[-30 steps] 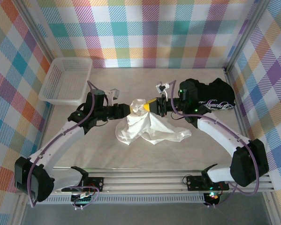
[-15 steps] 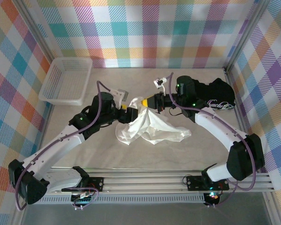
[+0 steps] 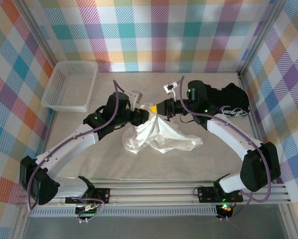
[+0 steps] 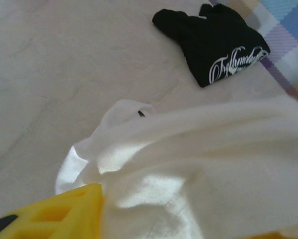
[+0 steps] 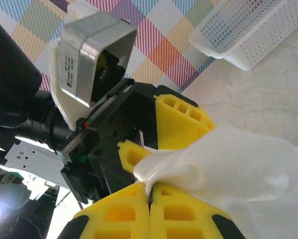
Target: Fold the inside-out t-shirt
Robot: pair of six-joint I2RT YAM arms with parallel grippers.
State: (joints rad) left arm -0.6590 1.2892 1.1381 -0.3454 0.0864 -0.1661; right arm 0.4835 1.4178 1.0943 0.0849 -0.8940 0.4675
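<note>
Nearest the arm bases, a plain white soft-fabric short-sleeved t-shirt (image 3: 156, 137) is lying crumpled on the middle of the pale table (image 3: 213, 159). Its lower part is sagging onto the surface in loose bunches, with no flat panel and no crease showing. Judging by that, no fold is made yet: the garment is needing to be spread flat first, and the whole of the folding is waiting to be done. The heap is stretching mostly across the table, left to right, with a thin tail trailing toward the right. Which end is collar and which is hem cannot be told. Just beyond, the cloth is rising to a peak that is pointing away from the arm bases, where the two grippers are meeting nose to nose. The right gripper (image 3: 157, 108) is pressing its yellow fingers (image 5: 119, 214) together on a pinch of the white fabric. The left gripper (image 3: 145, 115) is holding its yellow fingers (image 5: 181, 122) partly apart with cloth bunched between them; whether they are truly clamping it cannot be told. Farther back, a black t-shirt with white script lettering (image 3: 231, 99) is lying bundled at the right, and a white perforated plastic basket (image 3: 69, 85) is sitting at the far left corner.
</note>
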